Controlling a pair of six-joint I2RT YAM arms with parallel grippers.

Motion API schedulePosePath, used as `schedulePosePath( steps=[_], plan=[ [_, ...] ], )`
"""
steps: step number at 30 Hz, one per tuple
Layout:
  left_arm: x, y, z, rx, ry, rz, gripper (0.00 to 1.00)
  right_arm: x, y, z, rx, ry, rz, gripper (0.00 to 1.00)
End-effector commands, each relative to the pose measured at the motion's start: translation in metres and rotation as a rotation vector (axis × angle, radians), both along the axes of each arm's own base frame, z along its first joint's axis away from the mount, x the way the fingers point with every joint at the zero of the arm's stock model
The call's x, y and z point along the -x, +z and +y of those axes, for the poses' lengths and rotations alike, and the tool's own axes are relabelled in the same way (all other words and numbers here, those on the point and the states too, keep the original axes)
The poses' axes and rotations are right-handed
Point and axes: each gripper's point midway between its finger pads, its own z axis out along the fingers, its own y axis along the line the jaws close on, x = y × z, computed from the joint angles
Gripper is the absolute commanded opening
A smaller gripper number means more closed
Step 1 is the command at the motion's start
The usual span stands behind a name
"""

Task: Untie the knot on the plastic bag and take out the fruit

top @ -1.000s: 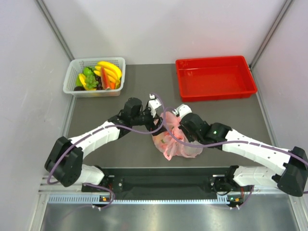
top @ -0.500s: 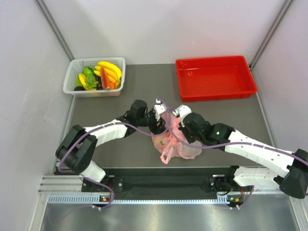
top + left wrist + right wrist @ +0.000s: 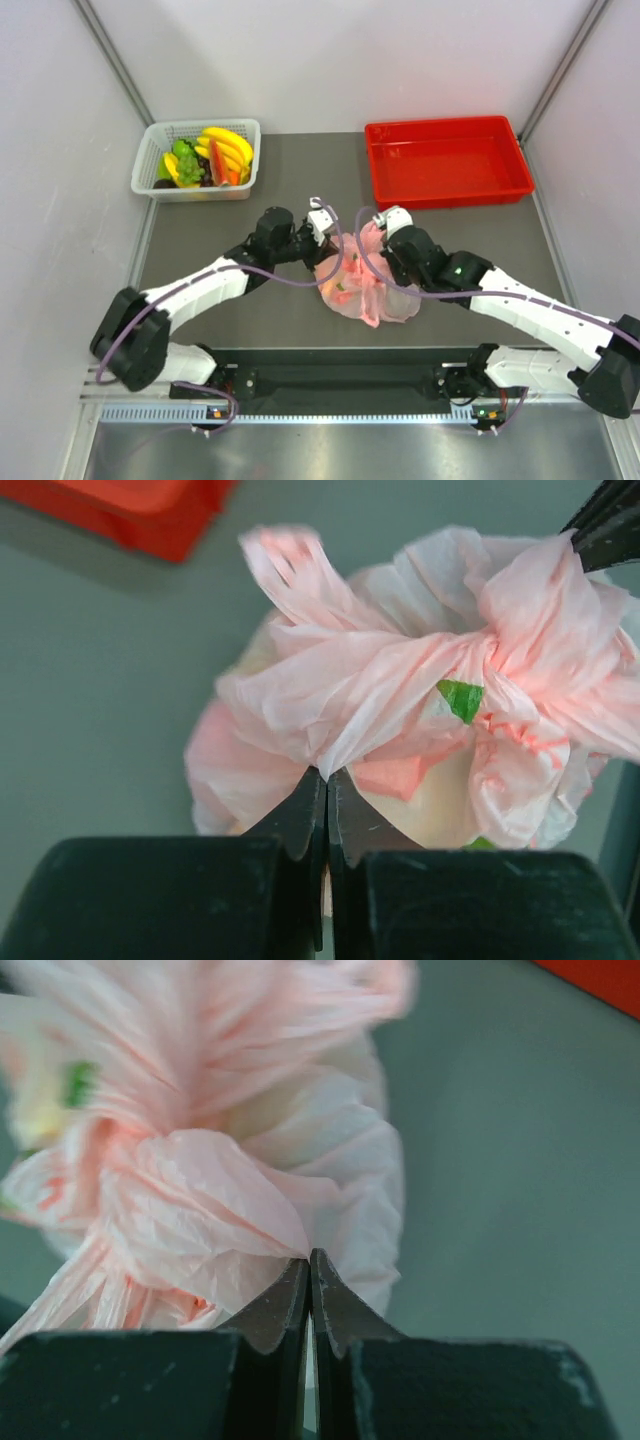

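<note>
fruit [image 3: 462, 698] inside plastic bag [image 3: 385, 300]; left hand [image 3: 327, 780] and right hand [image 3: 309, 1260] each pinch its film.

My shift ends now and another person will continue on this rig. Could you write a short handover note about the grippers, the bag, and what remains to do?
Left gripper: shut on a fold of the plastic bag, on film that runs up to the knot.
Right gripper: shut on another fold of the same pink film.
The bag lies on the table between the two arms. The fruit is inside it and shows only faintly through the film.
Done: both grips are taken.
Left: the knot looks tied, so pull it loose, open the bag and take out the fruit.
</note>
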Motion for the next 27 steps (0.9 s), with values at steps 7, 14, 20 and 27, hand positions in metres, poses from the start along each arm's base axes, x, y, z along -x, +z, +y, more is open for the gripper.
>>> schedulePosePath(
  steps=[7,14,20,27],
  plan=[
    [-0.016,0.058,0.081,-0.033,0.417,-0.205,0.00,-0.049,0.033,-0.070,-0.078,-0.456,-0.130,0.00],
    [-0.012,0.068,0.125,-0.036,0.620,-0.237,0.00,-0.058,0.023,-0.097,-0.069,-0.600,-0.071,0.09],
    [-0.002,0.056,0.129,-0.046,0.636,-0.160,0.00,-0.054,0.040,-0.071,-0.140,-0.409,-0.057,0.53],
    [0.011,0.071,0.121,0.050,0.569,-0.186,0.00,-0.032,0.101,-0.023,-0.310,-0.006,-0.151,0.87]
  ],
)
